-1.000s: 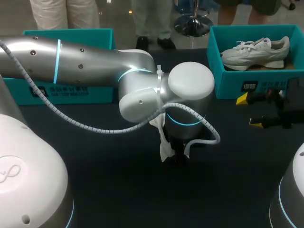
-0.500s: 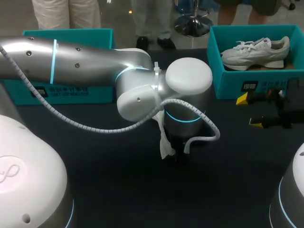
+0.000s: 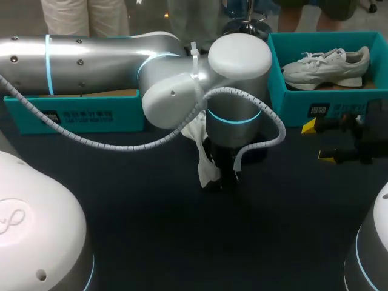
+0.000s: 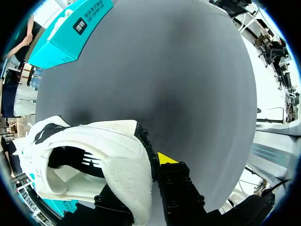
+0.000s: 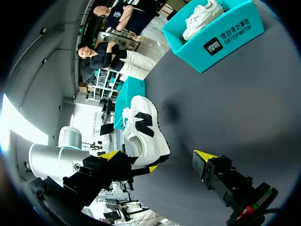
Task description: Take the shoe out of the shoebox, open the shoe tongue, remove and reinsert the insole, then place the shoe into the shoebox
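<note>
A white shoe (image 3: 203, 165) with black side marks hangs sole-down over the middle of the dark table. My left gripper (image 3: 219, 179) is shut on its heel wall. In the left wrist view the shoe (image 4: 94, 160) opens sideways, with one yellow fingertip (image 4: 164, 157) outside the heel and the other finger hidden by it. The right wrist view shows the shoe (image 5: 143, 127) just ahead of my right gripper (image 5: 157, 155), apart from it. My right gripper (image 3: 318, 141) stands open at the table's right side. A teal shoebox (image 3: 79, 112) sits at the back left.
A second teal box (image 3: 291, 103) at the back right holds another white shoe (image 3: 327, 63); the right wrist view shows that box (image 5: 221, 40) too. My left arm spans the table's middle from the left. One teal box (image 4: 70, 33) lies ahead of the left gripper.
My left arm has risen, carrying the shoe up with it. Its fingers closed tighter on the heel. The right gripper has stayed put.
</note>
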